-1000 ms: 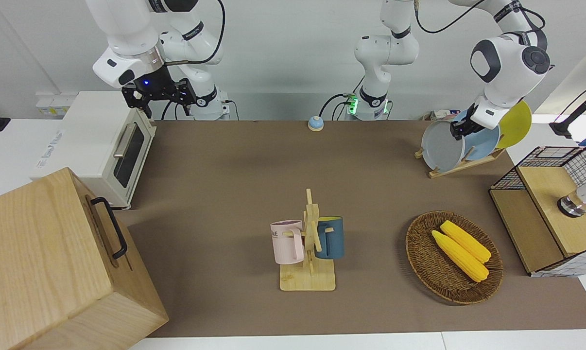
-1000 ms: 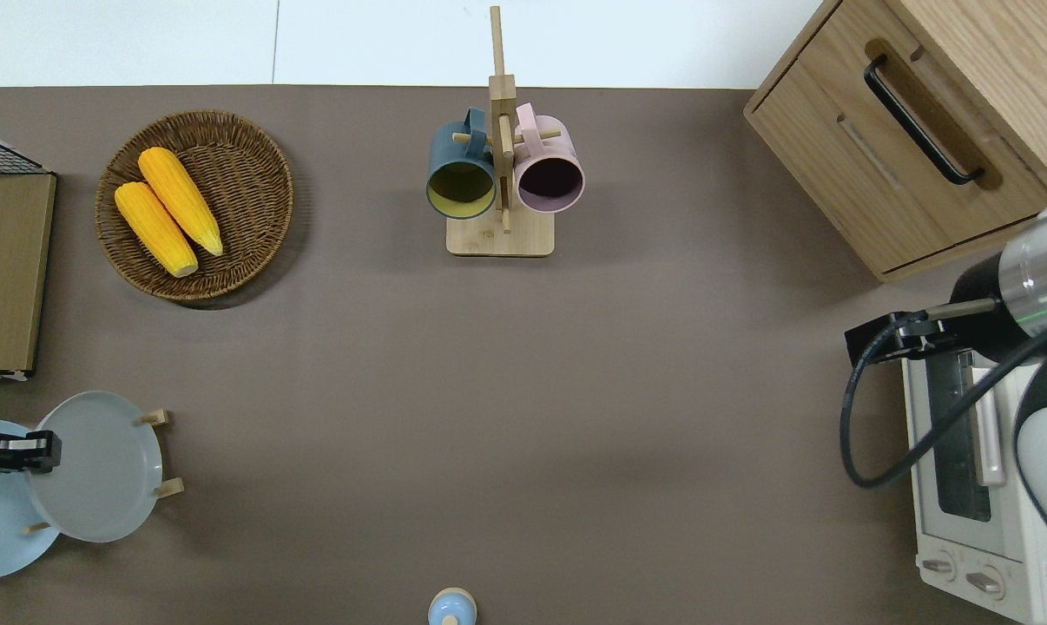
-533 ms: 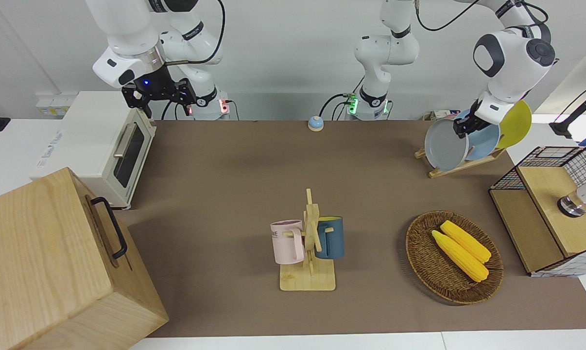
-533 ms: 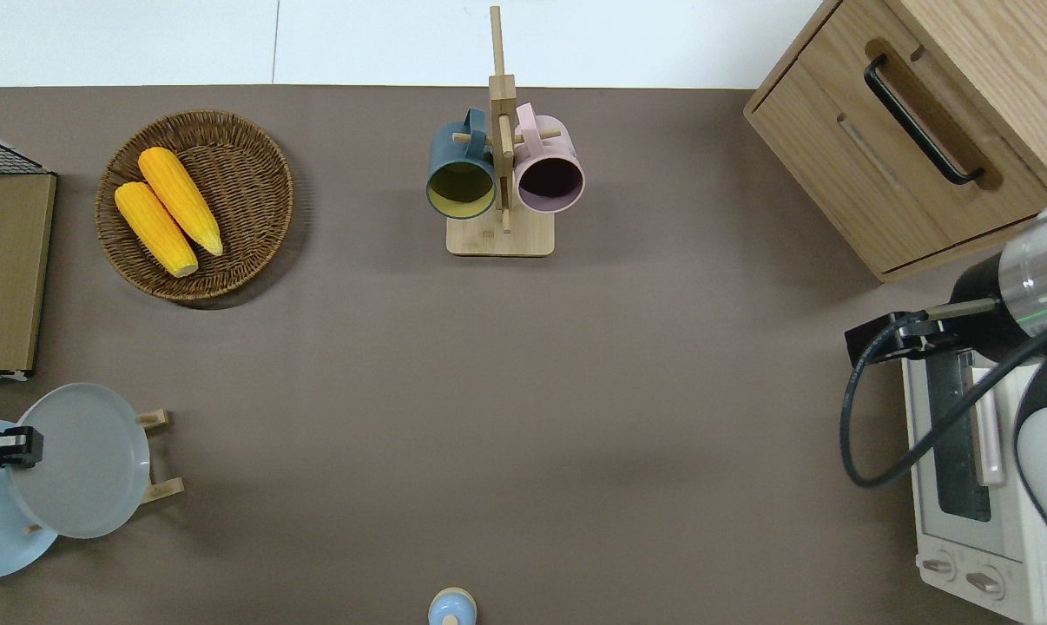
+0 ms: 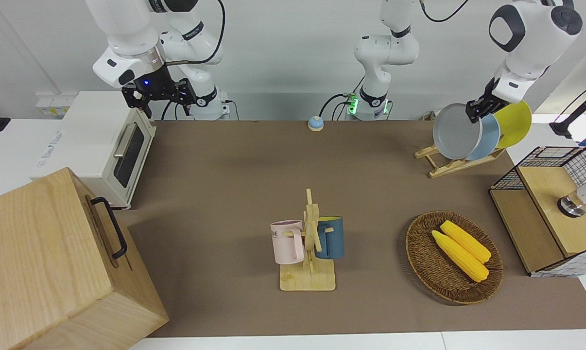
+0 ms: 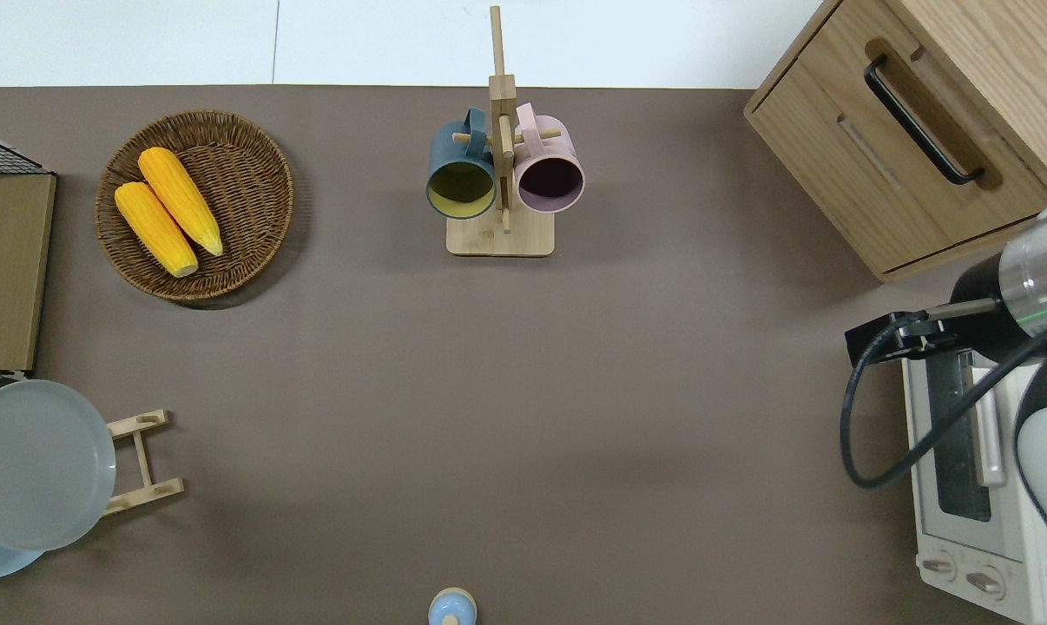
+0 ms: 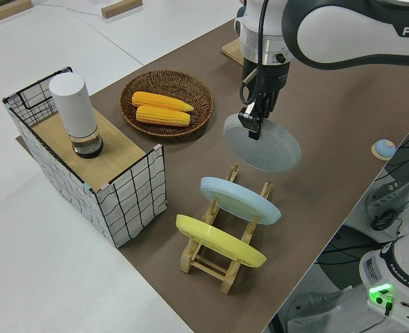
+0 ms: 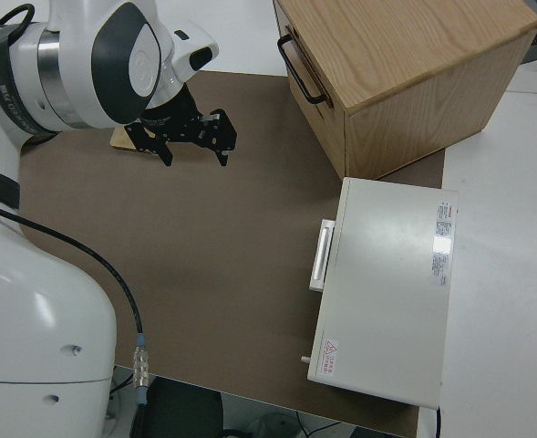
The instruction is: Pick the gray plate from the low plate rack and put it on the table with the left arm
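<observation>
Gray plate [image 7: 263,143] in left tool [image 7: 252,120]

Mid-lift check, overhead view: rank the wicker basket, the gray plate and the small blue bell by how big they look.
1. wicker basket
2. gray plate, held up by the left gripper; lifted nearer the camera and cut by the frame edge, so its rank against the basket is unsure
3. small blue bell, clearly smallest

Left gripper [image 7: 251,123] clamped on rim of gray plate [image 7: 263,143], plate tilted, in the air above the low plate rack [image 7: 221,257]. Light blue plate [image 7: 239,199] and yellow plate [image 7: 219,240] sit slanted in the rack. Wicker basket [image 7: 167,100] holds two corn cobs [image 7: 161,109].
</observation>
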Controlling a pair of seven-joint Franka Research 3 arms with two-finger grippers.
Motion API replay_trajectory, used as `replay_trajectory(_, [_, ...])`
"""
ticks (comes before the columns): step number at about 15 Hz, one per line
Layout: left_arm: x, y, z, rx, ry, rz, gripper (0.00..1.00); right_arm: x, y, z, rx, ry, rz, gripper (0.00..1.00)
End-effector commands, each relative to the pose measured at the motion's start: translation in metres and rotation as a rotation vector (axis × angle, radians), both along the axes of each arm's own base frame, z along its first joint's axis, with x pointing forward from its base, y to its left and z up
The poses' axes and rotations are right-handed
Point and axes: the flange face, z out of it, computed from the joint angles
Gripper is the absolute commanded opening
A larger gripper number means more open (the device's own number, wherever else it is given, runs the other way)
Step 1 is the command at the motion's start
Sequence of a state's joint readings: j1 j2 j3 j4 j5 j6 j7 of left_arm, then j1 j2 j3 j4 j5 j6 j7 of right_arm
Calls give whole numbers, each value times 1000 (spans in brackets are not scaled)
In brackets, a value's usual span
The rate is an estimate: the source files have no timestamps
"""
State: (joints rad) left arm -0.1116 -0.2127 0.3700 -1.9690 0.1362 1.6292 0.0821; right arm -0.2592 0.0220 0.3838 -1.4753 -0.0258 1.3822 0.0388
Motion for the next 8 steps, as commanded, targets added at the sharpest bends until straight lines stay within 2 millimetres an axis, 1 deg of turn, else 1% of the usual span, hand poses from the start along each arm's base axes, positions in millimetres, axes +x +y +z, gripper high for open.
replay_trajectory(1, [-4, -13, 46, 19, -9, 10, 81, -2, -2, 4, -8, 0, -14, 983])
replay_trajectory(2, [-5, -18, 55, 22, -17, 2, 81, -2, -2, 3, -9, 3, -14, 983])
replay_trajectory(3, [-5, -20, 61, 21, -19, -1, 81, -2, -2, 4, -8, 0, -14, 983])
replay_trajectory(5, [-4, -26, 64, 21, -25, 20, 79, -2, -2, 3, -8, 2, -14, 983])
replay_trajectory(8, [4, -64, 58, -15, -20, 93, 79, -2, -2, 4, -8, 0, -14, 983])
